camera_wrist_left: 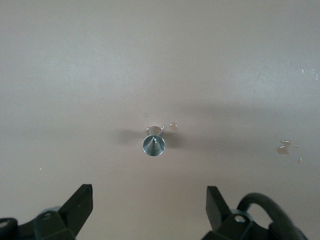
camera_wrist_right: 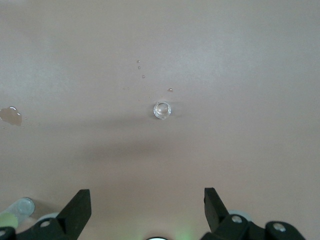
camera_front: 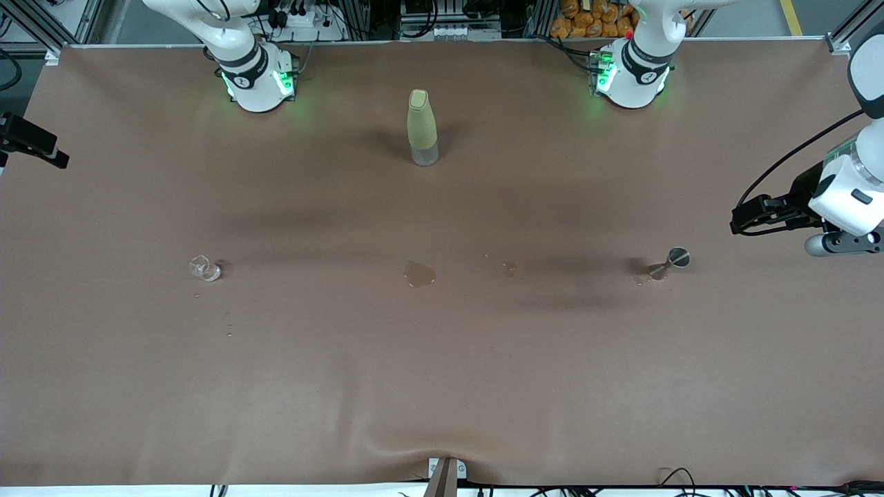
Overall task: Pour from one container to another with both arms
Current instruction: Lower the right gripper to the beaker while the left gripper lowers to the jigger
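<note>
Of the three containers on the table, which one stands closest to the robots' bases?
The tall bottle with the yellow-green sleeve, standing between the two bases. The small clear glass and the metal jigger both sit nearer the front camera.

Left gripper (camera_wrist_left: 150, 210) open over jigger (camera_wrist_left: 153, 144); right gripper (camera_wrist_right: 147, 210) open over glass (camera_wrist_right: 162, 109).

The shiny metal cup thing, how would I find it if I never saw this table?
Start at the tall bottle between the arms' bases. Come nearer the camera and toward the left arm's end of the brown table. The metal cup is the only shiny hourglass-shaped thing, with droplets beside it.
</note>
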`<state>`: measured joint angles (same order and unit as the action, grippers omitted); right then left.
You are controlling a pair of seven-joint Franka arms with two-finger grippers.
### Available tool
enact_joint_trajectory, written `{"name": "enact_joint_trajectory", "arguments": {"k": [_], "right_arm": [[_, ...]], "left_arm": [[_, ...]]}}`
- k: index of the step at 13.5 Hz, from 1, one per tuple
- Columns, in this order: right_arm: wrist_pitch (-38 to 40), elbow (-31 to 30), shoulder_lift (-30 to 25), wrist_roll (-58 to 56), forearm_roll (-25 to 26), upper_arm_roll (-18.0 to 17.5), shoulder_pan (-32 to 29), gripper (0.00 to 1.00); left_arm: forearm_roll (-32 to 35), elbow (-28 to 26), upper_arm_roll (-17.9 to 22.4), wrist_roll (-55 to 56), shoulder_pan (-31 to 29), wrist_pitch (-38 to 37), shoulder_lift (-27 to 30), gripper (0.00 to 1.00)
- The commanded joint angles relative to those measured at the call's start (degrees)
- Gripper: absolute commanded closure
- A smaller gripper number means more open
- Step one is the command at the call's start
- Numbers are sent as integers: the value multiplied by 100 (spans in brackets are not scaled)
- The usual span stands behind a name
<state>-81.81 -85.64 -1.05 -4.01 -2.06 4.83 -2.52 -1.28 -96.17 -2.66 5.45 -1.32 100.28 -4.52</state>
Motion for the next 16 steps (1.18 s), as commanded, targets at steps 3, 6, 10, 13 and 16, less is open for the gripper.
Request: {"name": "enact_joint_trajectory", "arguments": {"k": [3, 6, 10, 13, 16], "right_arm": [[43, 65, 210, -196, -84, 10, -29, 0], [-45, 38, 368, -484, -84, 10, -12, 0], [-264, -102, 509, -1839, -145, 10, -47, 0], [-448, -137, 676, -2610, -145, 10, -73, 0], [-914, -558, 703, -3962, -616, 18, -529, 0]], "left_arm": [[14, 98, 2, -53, 0, -105, -23, 0], [14, 124, 2, -140, -18, -105, -23, 0], [-144, 116, 46, -1640, -122, -114, -23, 0], [-634, 107, 46, -3054, -394, -271, -102, 0], [-1513, 116, 46, -3462, -685, -386, -382, 0]]}}
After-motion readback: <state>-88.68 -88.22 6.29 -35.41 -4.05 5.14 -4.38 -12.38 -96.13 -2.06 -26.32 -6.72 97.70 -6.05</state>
